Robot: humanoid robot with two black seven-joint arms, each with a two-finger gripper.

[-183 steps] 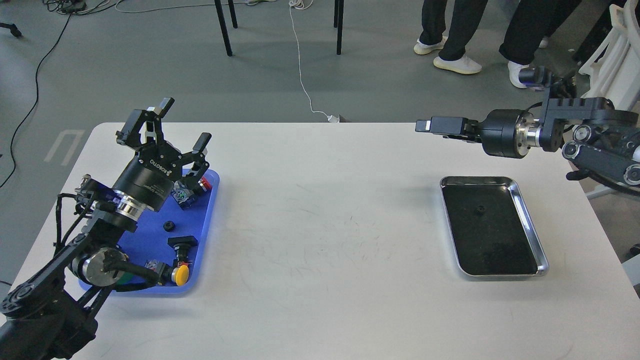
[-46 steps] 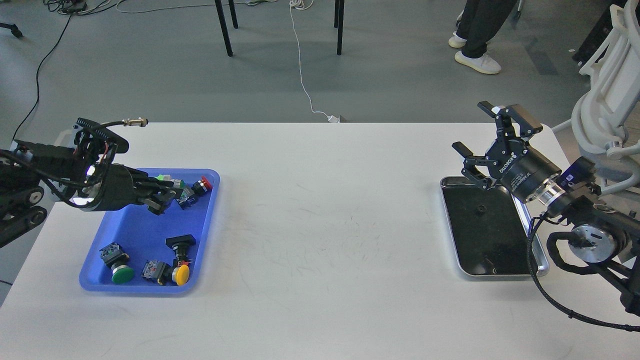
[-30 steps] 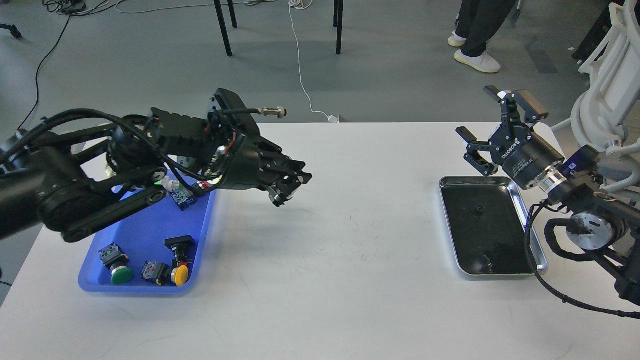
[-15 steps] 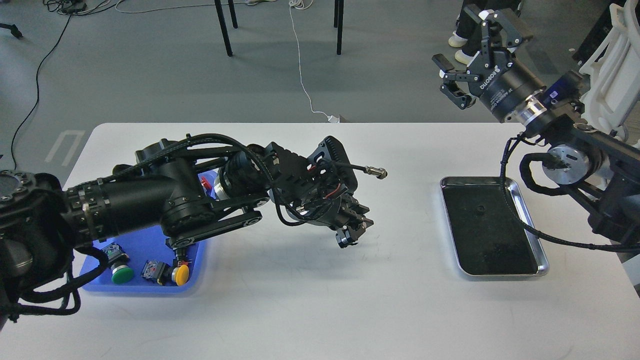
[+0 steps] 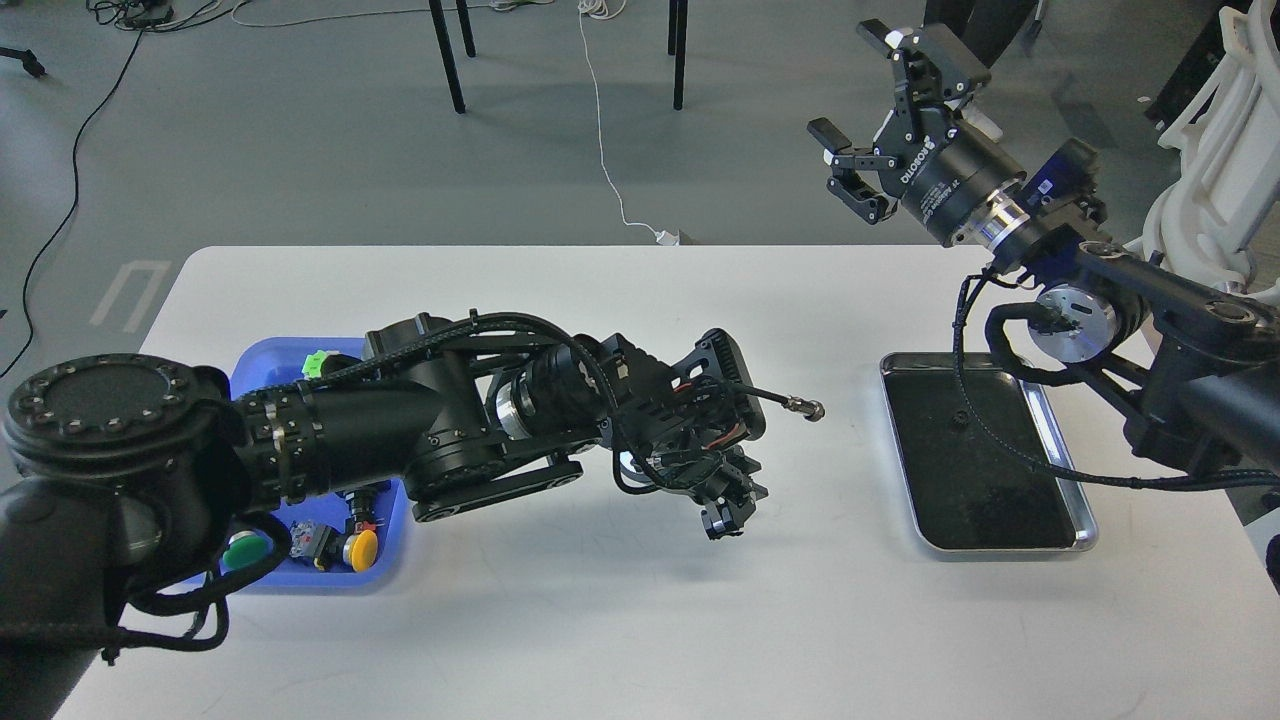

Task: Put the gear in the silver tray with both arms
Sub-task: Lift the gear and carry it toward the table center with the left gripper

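Note:
The silver tray [image 5: 1000, 548] lies at the table's right, and a small black gear [image 5: 958, 421] rests on its dark bottom. My left arm reaches across the table's middle. My left gripper [image 5: 724, 510] points down just above the tabletop, left of the silver tray. Its fingers are drawn together on a small dark gear that hardly shows against them. My right gripper [image 5: 846, 80] is open and empty. It is raised high beyond the table's far edge, above and behind the silver tray.
A blue plastic tray [image 5: 392, 565] sits at the left, mostly hidden by my left arm. It holds push-buttons, among them a yellow one [image 5: 362, 548] and a green one [image 5: 240, 550]. A cable hangs from my right arm over the silver tray. Chair legs and a person stand beyond the table.
My left gripper left the blue tray, where the loose gear no longer lies, and swept right toward the silver tray. My right gripper rose higher.

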